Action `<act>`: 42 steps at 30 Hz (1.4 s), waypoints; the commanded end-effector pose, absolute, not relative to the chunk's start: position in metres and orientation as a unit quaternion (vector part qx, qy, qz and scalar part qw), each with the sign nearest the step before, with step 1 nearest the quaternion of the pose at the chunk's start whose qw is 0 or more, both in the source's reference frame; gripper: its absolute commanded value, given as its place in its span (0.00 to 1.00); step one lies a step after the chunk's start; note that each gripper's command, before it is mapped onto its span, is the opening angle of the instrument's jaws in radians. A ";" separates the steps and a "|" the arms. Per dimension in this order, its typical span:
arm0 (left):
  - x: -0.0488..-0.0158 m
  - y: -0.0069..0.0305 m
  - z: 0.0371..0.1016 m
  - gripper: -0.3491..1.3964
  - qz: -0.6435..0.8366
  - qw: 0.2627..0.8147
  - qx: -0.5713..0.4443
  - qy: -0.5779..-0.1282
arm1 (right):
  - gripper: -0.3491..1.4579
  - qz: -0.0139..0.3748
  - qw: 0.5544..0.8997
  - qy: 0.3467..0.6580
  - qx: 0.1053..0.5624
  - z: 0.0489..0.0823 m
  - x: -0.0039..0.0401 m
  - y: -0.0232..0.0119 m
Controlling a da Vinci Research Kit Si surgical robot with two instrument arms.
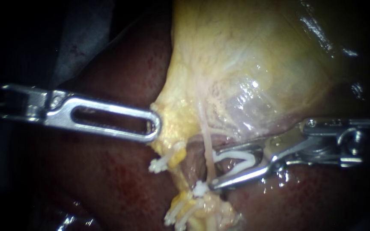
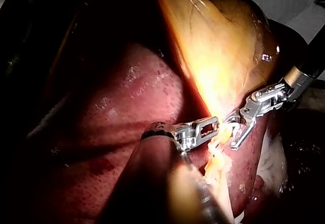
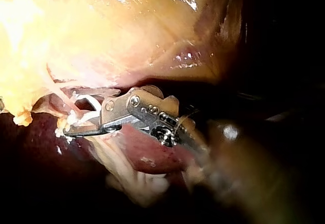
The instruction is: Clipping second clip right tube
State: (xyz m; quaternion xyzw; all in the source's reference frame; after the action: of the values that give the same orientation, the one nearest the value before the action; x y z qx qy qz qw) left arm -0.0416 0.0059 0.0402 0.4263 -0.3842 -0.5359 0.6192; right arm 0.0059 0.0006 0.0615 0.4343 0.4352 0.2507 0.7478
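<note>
My left instrument [image 1: 153,126] with jaws clamped on the gallbladder [image 1: 245,64] at its yellow edge, my right instrument [image 1: 215,170] with jaws spread yet both gripping an open white clip [image 1: 243,160], its mouth right at the right tube [image 1: 209,154], just above a fastened clip [image 1: 200,188] on that tube, liver [image 1: 108,179] beneath.
</note>
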 end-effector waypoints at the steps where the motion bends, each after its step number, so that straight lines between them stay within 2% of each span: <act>1: -0.0416 0.0059 0.0402 0.00 -0.536 0.619 0.426 -0.384 | 0.46 0.250 0.749 0.434 0.434 0.0617 0.0060 0.0005; 21: -0.0416 0.0059 0.0402 0.00 -0.536 0.619 0.426 -0.384 | 0.34 0.292 0.734 0.408 0.458 0.0623 0.0070 0.0004; 24: -0.0416 0.0059 0.0402 0.00 -0.536 0.619 0.426 -0.384 | 0.27 0.294 0.732 0.404 0.463 0.0623 0.0070 0.0004; 25: -0.0416 0.0059 0.0402 0.00 -0.536 0.619 0.426 -0.384 | 0.21 0.297 0.730 0.401 0.467 0.0623 0.0069 0.0004; 28: -0.0416 0.0059 0.0402 0.00 -0.536 0.619 0.426 -0.384 | 0.12 0.294 0.730 0.401 0.469 0.0623 0.0068 0.0005; 32: -0.0416 0.0059 0.0402 0.00 -0.536 0.619 0.426 -0.384 | 0.06 0.291 0.731 0.399 0.470 0.0625 0.0067 0.0007; 42: -0.0416 0.0059 0.0402 0.00 -0.536 0.619 0.426 -0.384 | 0.04 0.291 0.732 0.398 0.470 0.0627 0.0065 0.0008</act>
State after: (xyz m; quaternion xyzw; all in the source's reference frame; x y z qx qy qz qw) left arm -0.0416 0.0059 0.0402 0.4260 -0.3842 -0.5362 0.6192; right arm 0.0065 0.0008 0.0627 0.4700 0.3978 0.2908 0.7323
